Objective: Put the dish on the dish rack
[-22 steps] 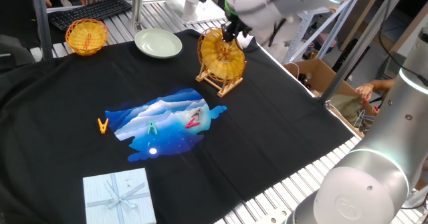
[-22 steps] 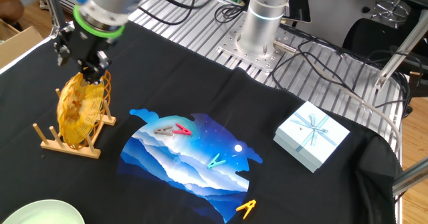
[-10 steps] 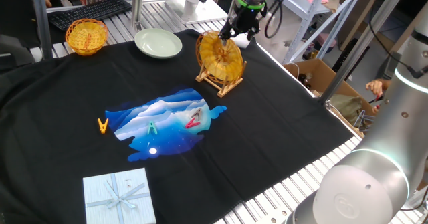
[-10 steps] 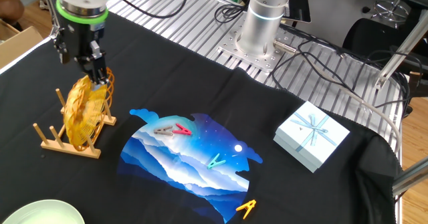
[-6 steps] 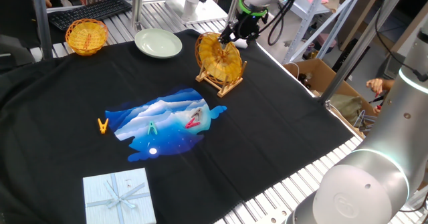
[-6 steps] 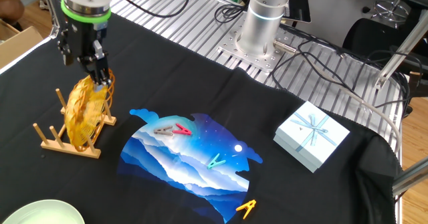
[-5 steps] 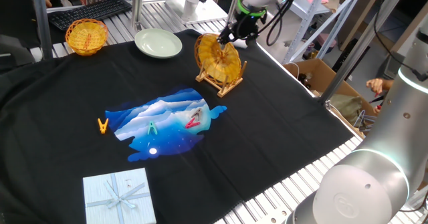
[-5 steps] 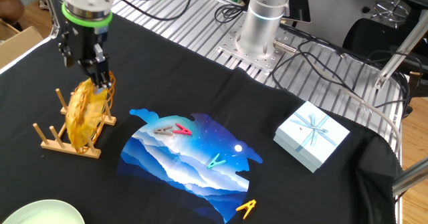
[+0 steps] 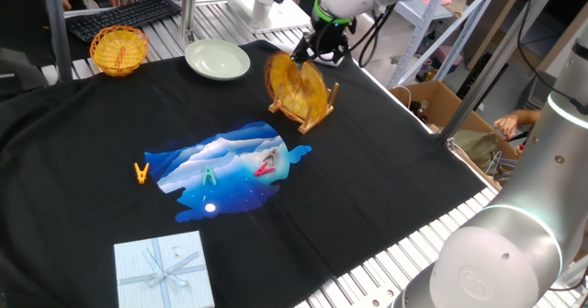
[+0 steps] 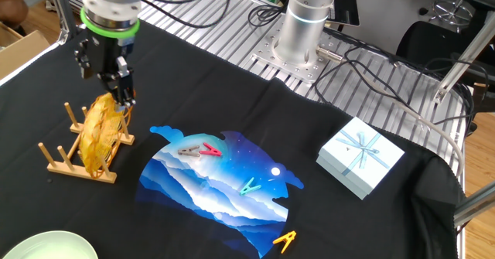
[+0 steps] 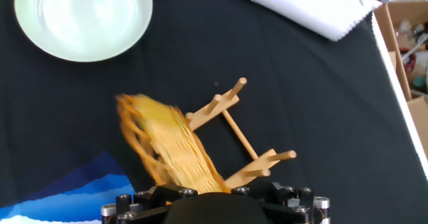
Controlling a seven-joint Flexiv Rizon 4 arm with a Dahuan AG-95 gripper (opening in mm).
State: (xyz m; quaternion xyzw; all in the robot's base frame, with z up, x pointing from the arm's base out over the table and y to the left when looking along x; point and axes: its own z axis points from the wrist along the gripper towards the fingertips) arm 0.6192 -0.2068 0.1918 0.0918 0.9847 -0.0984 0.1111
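Observation:
The dish, a golden woven plate, stands on edge between the pegs of the light-wood dish rack at the far side of the black cloth, leaning over. My gripper hangs just above its top rim with the jaws open, nothing clamped between them. In the other fixed view the gripper sits right over the dish and the dish rack. The hand view looks down on the blurred dish and the dish rack; my fingertips are hidden there.
A pale green plate and a yellow woven basket lie left of the rack. A blue printed mat with clothes pegs and a gift box sit nearer. A cardboard box stands past the table's right edge.
The dish has tipped further over in the rack, and its blur in the hand view shows it still moving. My gripper has shifted slightly sideways above it, jaws still open.

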